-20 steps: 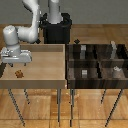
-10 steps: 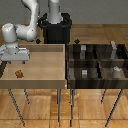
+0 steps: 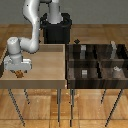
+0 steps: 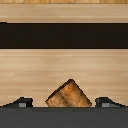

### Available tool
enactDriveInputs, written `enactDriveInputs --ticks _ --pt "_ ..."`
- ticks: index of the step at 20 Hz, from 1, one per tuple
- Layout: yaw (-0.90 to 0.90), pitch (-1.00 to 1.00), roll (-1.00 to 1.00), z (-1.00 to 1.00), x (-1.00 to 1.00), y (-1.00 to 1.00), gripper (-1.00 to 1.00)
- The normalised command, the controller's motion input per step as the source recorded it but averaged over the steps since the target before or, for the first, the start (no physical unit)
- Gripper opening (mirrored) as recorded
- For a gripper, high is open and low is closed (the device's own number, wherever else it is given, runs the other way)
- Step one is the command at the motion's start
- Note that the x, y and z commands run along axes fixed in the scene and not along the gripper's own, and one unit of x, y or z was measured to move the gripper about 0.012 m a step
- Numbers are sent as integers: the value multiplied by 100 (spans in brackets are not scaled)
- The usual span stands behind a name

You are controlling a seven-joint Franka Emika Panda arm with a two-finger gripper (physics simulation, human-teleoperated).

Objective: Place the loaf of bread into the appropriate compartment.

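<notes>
I see a light wooden table (image 3: pixel 45 62) at the exterior view's left; beside it, a dark compartmented organizer (image 3: pixel 97 64) holding small grey-white shapes (image 3: pixel 116 70). A black pedestal (image 3: pixel 57 30) stands behind, on wooden flooring (image 3: pixel 100 112).

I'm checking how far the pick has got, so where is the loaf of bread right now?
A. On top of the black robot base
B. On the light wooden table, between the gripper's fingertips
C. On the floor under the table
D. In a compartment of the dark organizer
B: the loaf of bread lies on the light wooden table under the gripper, and the wrist view shows it between the two fingertips, far from the dark organizer.
</notes>
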Motion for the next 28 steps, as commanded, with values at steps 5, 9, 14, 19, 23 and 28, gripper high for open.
enactDriveInputs --ticks 5,9,14,19,23,28 --pt "0 0 0 0 0 -20 100" --pt "0 0 0 -75 0 0 100" --pt "0 0 0 0 0 0 -100" --pt "0 0 0 60 0 0 -100" --pt "0 0 0 100 0 0 -100" --pt "0 0 0 80 0 20 -100"
